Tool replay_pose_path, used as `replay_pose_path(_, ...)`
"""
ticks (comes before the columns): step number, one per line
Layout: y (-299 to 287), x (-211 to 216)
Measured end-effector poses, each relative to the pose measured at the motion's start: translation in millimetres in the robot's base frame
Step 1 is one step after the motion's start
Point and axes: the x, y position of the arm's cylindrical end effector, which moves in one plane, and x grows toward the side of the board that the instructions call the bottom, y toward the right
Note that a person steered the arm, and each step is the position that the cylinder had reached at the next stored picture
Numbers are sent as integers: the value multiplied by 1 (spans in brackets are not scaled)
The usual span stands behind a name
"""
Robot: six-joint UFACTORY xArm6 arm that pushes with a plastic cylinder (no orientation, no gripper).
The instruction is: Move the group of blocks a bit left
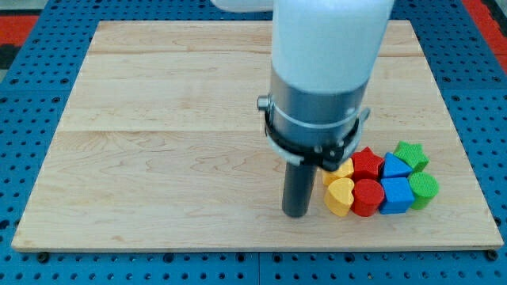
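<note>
A tight group of blocks lies at the view's lower right of the wooden board (158, 119). It holds a yellow heart (340, 197), a second yellow block (342, 169) partly hidden by the arm, a red star (366, 162), a red cylinder (367, 196), a blue block (394, 166), a blue cube (395, 195), a green star (411, 155) and a green cylinder (424, 188). My tip (297, 212) rests on the board just left of the yellow heart, with a small gap between them.
The arm's large white and grey body (325, 71) hangs over the board's middle right and hides part of the group. A blue perforated table (24, 95) surrounds the board. The board's bottom edge runs close below the blocks.
</note>
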Motion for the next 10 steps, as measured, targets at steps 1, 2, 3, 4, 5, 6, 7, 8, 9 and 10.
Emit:
replay_pose_path(1, 19, 30)
replay_pose_path(2, 57, 34)
replay_pose_path(3, 121, 34)
replay_pose_path(4, 190, 34)
replay_pose_path(5, 201, 31)
replay_pose_path(6, 200, 26)
replay_pose_path(7, 197, 19)
replay_pose_path(8, 195, 2)
replay_pose_path(9, 186, -11)
replay_pose_path(10, 162, -20)
